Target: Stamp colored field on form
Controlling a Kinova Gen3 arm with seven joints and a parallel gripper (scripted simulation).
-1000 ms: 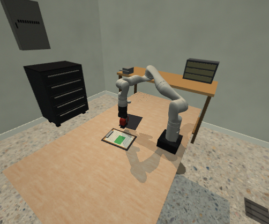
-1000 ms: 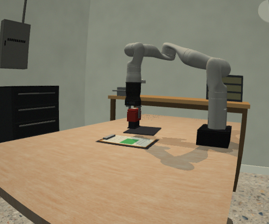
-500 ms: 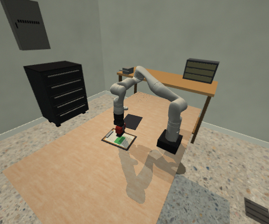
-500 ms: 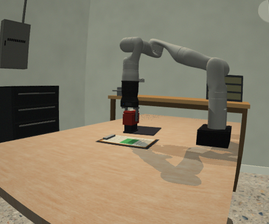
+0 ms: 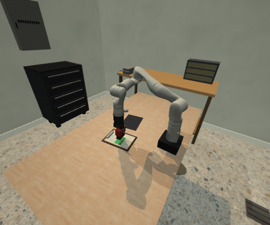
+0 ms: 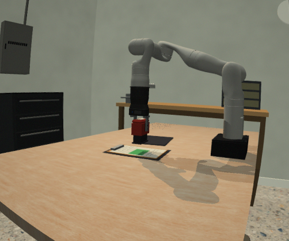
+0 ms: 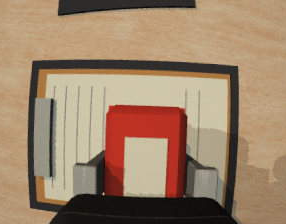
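Observation:
My gripper is shut on the red stamp, which has a black base and a pale label on top. It holds the stamp upright in the air above the form. The form is a lined sheet on a clipboard with a green field. In the wrist view the stamp hides the field. The dark mat lies just beyond the form, with nothing on it.
The arm's black base stands on the table to the right of the form. A grey clip sits at the form's left end. A black drawer chest and a side desk stand off the table.

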